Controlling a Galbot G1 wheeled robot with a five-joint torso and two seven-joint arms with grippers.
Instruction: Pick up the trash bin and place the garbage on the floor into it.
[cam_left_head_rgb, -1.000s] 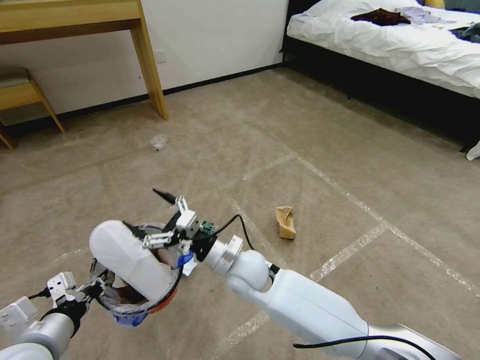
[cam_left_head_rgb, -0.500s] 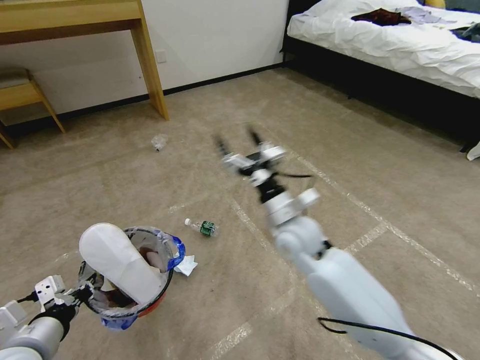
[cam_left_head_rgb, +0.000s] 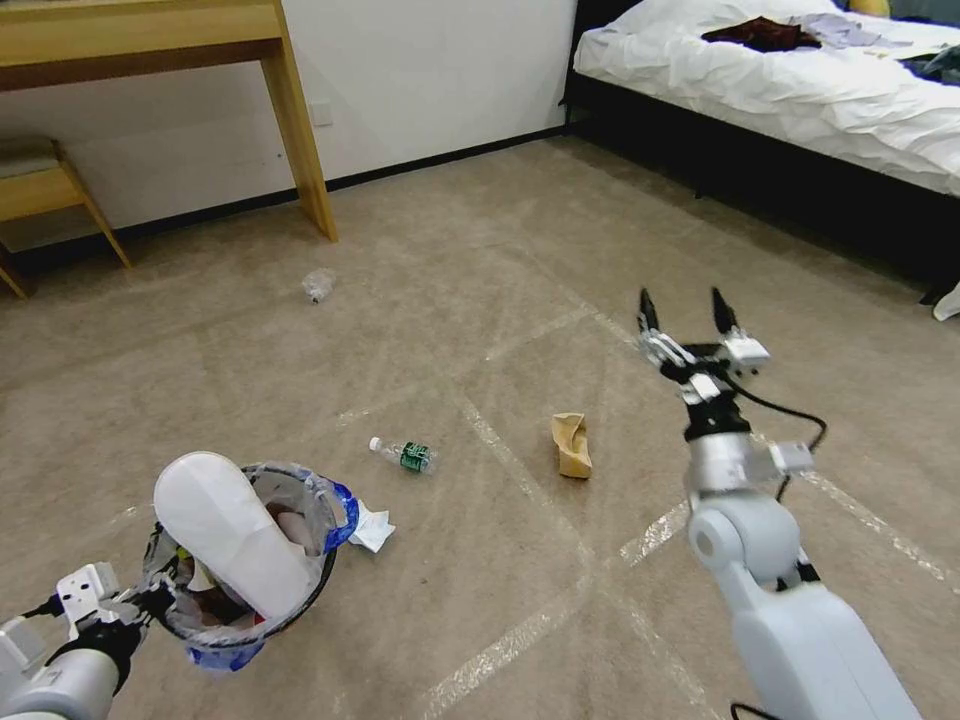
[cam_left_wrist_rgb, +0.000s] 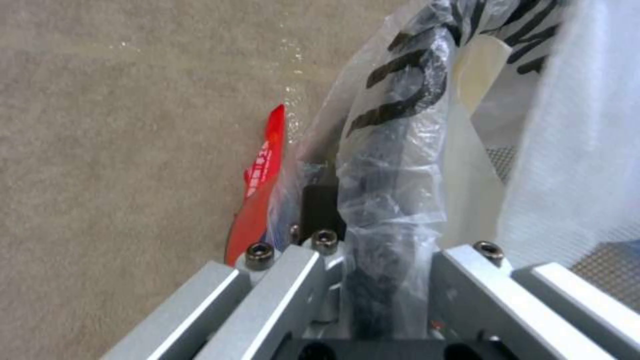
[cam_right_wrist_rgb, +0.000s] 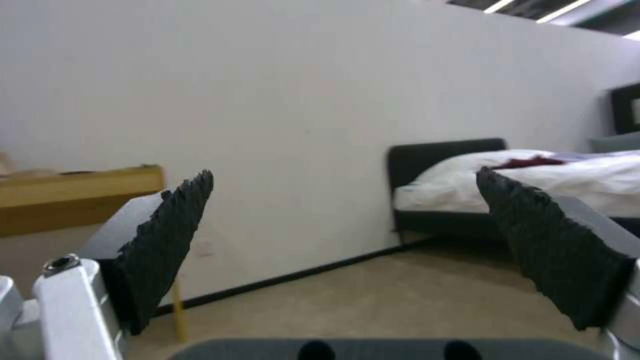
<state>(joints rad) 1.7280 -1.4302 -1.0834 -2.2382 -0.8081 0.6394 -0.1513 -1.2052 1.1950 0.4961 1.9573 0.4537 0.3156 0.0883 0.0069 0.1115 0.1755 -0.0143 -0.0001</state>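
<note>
1. Right arm (cam_left_head_rgb: 800, 620): glossy white shells, a silver wrist cylinder, a thin black cable looping beside it.
2. Right gripper (cam_left_head_rgb: 685, 312): silver metal frame, two black serrated fingers (cam_right_wrist_rgb: 167, 235).
3. Left gripper (cam_left_head_rgb: 150, 600): silver aluminium bars with black hex screws (cam_left_wrist_rgb: 259, 251), a dark wrist band.

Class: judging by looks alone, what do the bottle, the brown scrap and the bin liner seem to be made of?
Bottle: clear glossy plastic, see-through body, green label.
Brown scrap: matte cardboard, probably, stiffly folded.
Bin liner: thin shiny plastic film, wrinkled and translucent.
</note>
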